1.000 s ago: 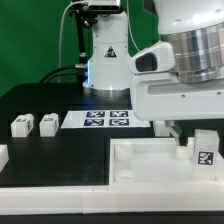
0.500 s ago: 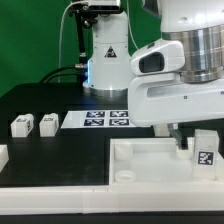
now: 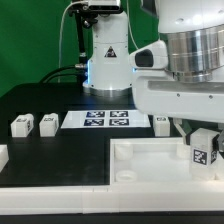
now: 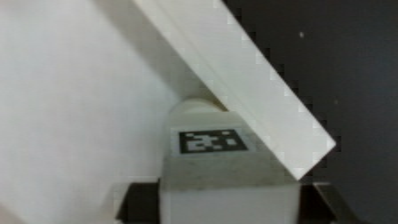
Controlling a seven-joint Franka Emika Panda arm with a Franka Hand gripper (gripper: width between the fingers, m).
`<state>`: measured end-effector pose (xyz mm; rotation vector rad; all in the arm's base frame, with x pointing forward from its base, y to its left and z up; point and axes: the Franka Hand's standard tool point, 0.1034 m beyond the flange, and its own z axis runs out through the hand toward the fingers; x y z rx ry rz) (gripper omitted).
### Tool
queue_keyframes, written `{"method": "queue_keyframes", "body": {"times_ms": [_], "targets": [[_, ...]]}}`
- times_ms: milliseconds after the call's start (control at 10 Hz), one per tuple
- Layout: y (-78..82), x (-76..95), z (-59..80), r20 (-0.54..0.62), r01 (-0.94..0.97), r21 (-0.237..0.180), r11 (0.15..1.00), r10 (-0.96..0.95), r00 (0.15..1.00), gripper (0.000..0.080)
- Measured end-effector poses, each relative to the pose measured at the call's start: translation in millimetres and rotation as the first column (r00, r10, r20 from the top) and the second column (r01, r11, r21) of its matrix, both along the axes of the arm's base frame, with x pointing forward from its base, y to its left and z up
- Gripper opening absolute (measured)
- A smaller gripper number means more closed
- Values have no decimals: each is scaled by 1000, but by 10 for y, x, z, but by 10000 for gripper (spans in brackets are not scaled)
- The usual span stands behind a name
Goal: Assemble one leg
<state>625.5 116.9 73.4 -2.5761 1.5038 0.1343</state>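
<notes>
Since half a second ago, the robot's white wrist has turned a little, and the leg (image 3: 205,150) it holds has barely shifted, still sitting close to the frame's edge.

Nearest to me lies the large white tray-like panel (image 3: 140,160), spread across the front of the black table (image 3: 60,150). The leg, a small chunky white block with a black-and-white square tag on its face, stands upright over the panel's far right part. The gripper (image 3: 203,135) reaches down onto it from above. In the wrist view the leg (image 4: 222,160) fills the space between two dark fingers (image 4: 143,200), one on either side and pressed against it, so the jaws are closed on the leg. A raised white edge of the panel (image 4: 231,70) runs diagonally past the leg's top.

Beyond the panel, toward the exterior view's left, two more small white blocks (image 3: 22,126) sit side by side on the table. Just beside them, further along, lies the flat marker board (image 3: 105,120). Behind everything stands the arm's white base (image 3: 105,55).
</notes>
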Motion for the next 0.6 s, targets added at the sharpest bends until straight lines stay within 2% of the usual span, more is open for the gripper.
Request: {"method": "queue_keyframes", "body": {"times_ms": [100,200,300,400,500,600], "targets": [[43,-1,-4,-48,240,37,970,-238,970,298],[41,11,-4,-85,388,63,919,-383,920,297],[31,23,3,-112,488,65,871,-479,870,297],[32,20,0,-117,504,63,862,-495,861,297],[38,16,-4,-119,504,63,861,-495,861,372],[38,16,-4,-113,486,65,872,-477,871,372]]}}
